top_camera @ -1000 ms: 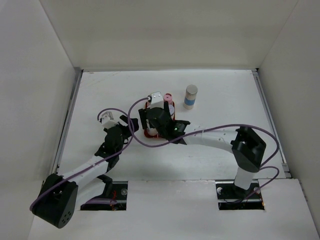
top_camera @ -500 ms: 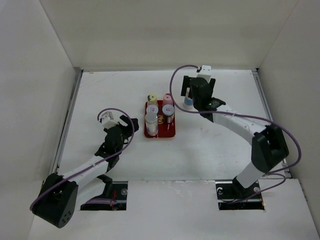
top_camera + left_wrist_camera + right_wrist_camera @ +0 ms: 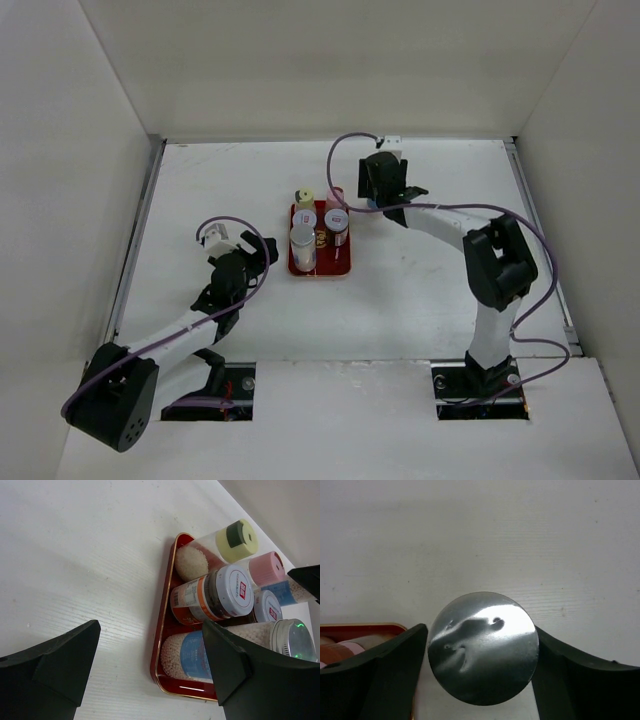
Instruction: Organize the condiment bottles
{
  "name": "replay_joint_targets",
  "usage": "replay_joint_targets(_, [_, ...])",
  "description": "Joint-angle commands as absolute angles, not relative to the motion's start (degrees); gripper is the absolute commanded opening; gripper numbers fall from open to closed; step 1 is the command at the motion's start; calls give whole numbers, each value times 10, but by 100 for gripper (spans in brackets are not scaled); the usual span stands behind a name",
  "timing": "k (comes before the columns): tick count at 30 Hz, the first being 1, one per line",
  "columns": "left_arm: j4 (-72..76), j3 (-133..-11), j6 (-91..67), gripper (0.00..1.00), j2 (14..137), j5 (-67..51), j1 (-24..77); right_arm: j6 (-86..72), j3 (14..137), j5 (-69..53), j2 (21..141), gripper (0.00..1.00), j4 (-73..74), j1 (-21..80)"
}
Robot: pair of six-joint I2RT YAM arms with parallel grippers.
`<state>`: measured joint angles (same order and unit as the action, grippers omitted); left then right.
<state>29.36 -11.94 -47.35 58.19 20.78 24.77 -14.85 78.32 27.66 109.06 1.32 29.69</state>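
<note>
A red tray (image 3: 343, 262) holds a yellow-capped bottle (image 3: 305, 198), a pink-capped bottle (image 3: 334, 197), two short bottles with labelled whitish lids (image 3: 307, 217) (image 3: 336, 220) and a tall silver-capped bottle (image 3: 303, 240). My right gripper (image 3: 380, 192) is closing on the second silver-capped bottle (image 3: 483, 647), just right of the tray's far right corner. Its fingers (image 3: 395, 665) are on both sides of the cap. My left gripper (image 3: 264, 251) is open and empty left of the tray (image 3: 165, 630). In the left wrist view the second bottle's blue label (image 3: 283, 592) shows behind the pink cap (image 3: 266, 568).
White walls enclose the table on the left, back and right. The right arm's purple cable (image 3: 345, 150) loops above the tray's far side. The tray's corner (image 3: 365, 627) shows at the left of the right wrist view.
The right arm swung from over the tray to the lone silver-capped bottle and began closing on it. The left arm has not moved.
</note>
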Motion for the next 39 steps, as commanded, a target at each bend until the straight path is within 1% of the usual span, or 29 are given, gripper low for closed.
replay_joint_targets(1, [318,-118,-475,83,577,213,248,-150,788,286,1077,72,-54,296])
replay_joint_targets(3, [319,-118,-476,83,581,209,248,-150,754,303,1056,64,-92,297])
replay_joint_targets(5, [319,-120,-476,83,579,207,250,-147,723,313,1027,60,-114,297])
replay_joint_targets(8, [320,-117,-475,83,577,215,252,-150,669,335,953,59,-116,317])
replay_joint_targets(12, [320,-119,-476,85,570,211,251,-162,586,360,840,59,-96,379])
replay_joint_targets(15, [320,-119,-475,87,575,214,252,-193,554,364,790,59,-72,427])
replay_joint_targets(16, [318,-119,-475,89,576,211,251,-206,549,359,783,59,-66,444])
replay_joint_targets(19, [318,-118,-475,99,567,219,251,-213,556,349,795,59,-68,498])
replay_joint_targets(22, [311,-115,-474,100,558,221,244,-209,582,352,834,60,-83,534])
replay_joint_targets(25, [301,-113,-473,100,542,228,240,-204,605,356,873,60,-86,538])
replay_joint_targets(30, [288,-111,-474,100,526,229,233,-204,608,359,921,61,-102,543])
replay_joint_targets(32, [287,-112,-475,100,529,223,232,-209,606,360,932,64,-104,544])
replay_joint_targets(33, [285,-115,-475,100,533,219,232,-209,606,362,938,67,-105,546])
replay_joint_targets(38, [283,-120,-477,100,548,211,232,-209,606,384,919,88,-98,550])
replay_joint_targets(39, [282,-121,-477,100,548,207,232,-206,604,389,907,97,-97,551])
